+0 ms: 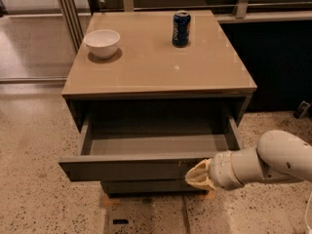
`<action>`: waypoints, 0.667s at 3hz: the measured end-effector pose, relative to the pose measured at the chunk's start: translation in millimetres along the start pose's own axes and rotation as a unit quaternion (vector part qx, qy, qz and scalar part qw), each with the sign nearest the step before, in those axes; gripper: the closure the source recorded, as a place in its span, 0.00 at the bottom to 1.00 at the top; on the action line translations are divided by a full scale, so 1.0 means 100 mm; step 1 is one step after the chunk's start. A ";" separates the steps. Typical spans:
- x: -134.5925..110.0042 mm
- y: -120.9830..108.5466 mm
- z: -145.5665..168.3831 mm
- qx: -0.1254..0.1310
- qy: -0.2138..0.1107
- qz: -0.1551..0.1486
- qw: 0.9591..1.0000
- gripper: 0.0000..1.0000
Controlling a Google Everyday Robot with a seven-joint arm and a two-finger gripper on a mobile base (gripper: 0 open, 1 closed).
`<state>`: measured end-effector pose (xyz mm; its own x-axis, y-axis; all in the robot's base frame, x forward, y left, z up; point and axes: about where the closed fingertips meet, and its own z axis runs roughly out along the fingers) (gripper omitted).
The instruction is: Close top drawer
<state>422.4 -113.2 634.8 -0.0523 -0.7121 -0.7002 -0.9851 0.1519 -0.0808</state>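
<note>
The top drawer (126, 167) of the grey cabinet is pulled far out. Its flat dark-grey front faces me and its plain grey interior (156, 143) holds nothing. My gripper (196, 175) reaches in from the right on a white arm. Its cream-coloured tip lies against the right part of the drawer front, by the small pale scuff marks. Below the open drawer the top edge of a lower drawer front (151, 186) shows.
A white bowl (102, 43) and a blue soda can (181, 29) stand on the tan cabinet top (161, 72). Speckled floor lies in front. A metal frame stands at the left, and a dark wall lies to the right of the cabinet.
</note>
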 end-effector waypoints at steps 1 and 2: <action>-0.01 -0.09 -0.01 0.019 -0.005 -0.015 1.000 1.00; -0.04 -0.28 -0.04 0.056 -0.006 -0.046 0.997 1.00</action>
<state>449.6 -117.8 642.8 0.0403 -0.7185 -0.6944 -0.9611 0.1621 -0.2235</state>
